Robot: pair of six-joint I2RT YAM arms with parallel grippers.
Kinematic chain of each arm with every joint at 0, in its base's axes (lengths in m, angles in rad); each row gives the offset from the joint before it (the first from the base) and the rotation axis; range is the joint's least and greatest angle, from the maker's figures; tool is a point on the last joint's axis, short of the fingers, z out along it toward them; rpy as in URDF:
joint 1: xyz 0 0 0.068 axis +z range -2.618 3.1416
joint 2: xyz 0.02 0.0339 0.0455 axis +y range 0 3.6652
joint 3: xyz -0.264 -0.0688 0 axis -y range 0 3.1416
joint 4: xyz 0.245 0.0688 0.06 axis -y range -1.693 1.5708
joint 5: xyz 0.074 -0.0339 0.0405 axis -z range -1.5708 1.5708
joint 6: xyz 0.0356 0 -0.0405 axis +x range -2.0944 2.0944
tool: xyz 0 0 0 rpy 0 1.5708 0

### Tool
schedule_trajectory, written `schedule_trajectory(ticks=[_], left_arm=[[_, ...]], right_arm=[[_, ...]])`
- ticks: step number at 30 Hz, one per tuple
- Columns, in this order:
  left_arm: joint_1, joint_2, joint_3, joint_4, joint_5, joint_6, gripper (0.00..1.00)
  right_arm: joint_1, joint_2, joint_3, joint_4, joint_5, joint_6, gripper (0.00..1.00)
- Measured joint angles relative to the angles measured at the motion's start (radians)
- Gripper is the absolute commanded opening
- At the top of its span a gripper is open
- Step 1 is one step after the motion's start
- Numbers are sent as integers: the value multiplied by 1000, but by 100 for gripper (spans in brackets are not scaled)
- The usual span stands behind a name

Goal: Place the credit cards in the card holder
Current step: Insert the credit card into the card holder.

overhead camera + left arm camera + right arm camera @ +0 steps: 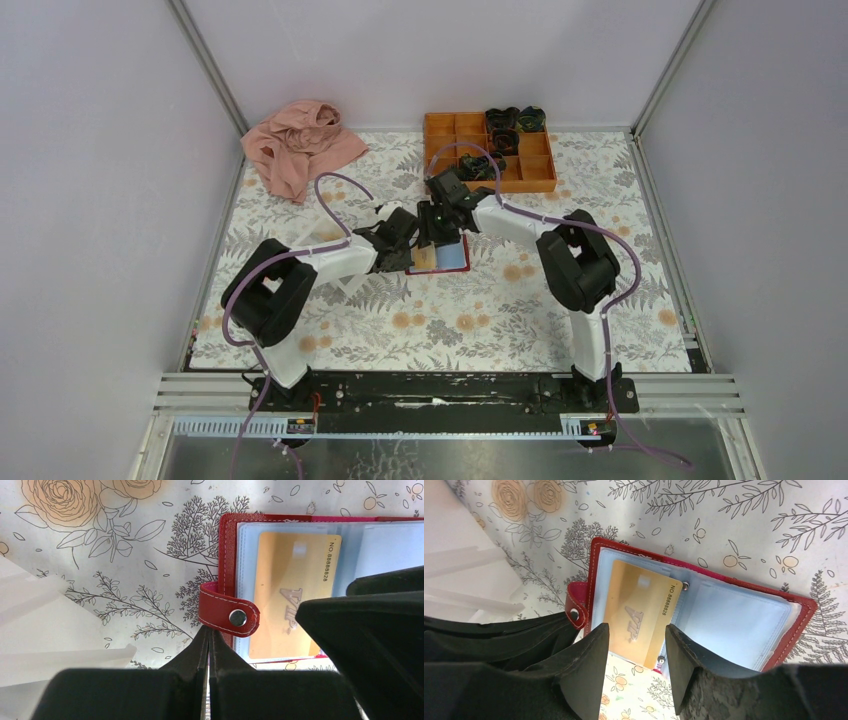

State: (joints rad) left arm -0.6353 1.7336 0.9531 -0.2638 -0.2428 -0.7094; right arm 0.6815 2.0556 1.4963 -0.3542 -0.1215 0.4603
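Mid-insertion, judging by the layout. Spread open and flat on the floral-printed tablecloth (125, 555), between the two arms: the dark-red bifold card holder with pale blue clear sleeves (734, 625). On its left leaf, next to the red snap tab (227, 615): one golden-tan plastic credit card marked VIP (639, 605), lying within the holder's outline, apparently under or at the mouth of a sleeve. Hard to say how deep. No other cards visible in any view.

Left gripper (209, 632): clenched, fingers pressed together with tips right at the lower edge of the snap tab. Whether nipping the tab or just pinning that edge down, cannot tell. Right gripper (636, 630): released, fingers spread and hovering over the near end of the card, gripping nothing as far as visible.

Next, probably: lower the right fingers onto the card and slide it fully home in the sleeve, with the left side kept steady to stop the holder shifting or folding shut. Calls for light, flat pressure — thin slick card, flimsy sleeve, easy to buckle or skid. Then on to any further cards, perhaps from the orange rectangular tray (30, 630) near the holder.
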Motion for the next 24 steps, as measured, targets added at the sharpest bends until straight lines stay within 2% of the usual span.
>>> schedule_trajectory(ticks=[3,4,6,10,13,24], left_arm=[[0,0,0,0,0,0,0],[0,0,0,0,0,0,0],[0,0,0,0,0,0,0],[0,0,0,0,0,0,0],[0,0,0,0,0,0,0],[0,0,0,0,0,1,0]], right_arm=[[-1,-19,-6,6,7,0,48],[-1,-23,-6,8,10,0,42],[-1,-25,-6,6,21,-2,25],[-3,-25,-6,-4,42,-4,4],[-6,-25,-6,-12,59,-3,0],[-9,-20,-15,-22,80,-4,0]])
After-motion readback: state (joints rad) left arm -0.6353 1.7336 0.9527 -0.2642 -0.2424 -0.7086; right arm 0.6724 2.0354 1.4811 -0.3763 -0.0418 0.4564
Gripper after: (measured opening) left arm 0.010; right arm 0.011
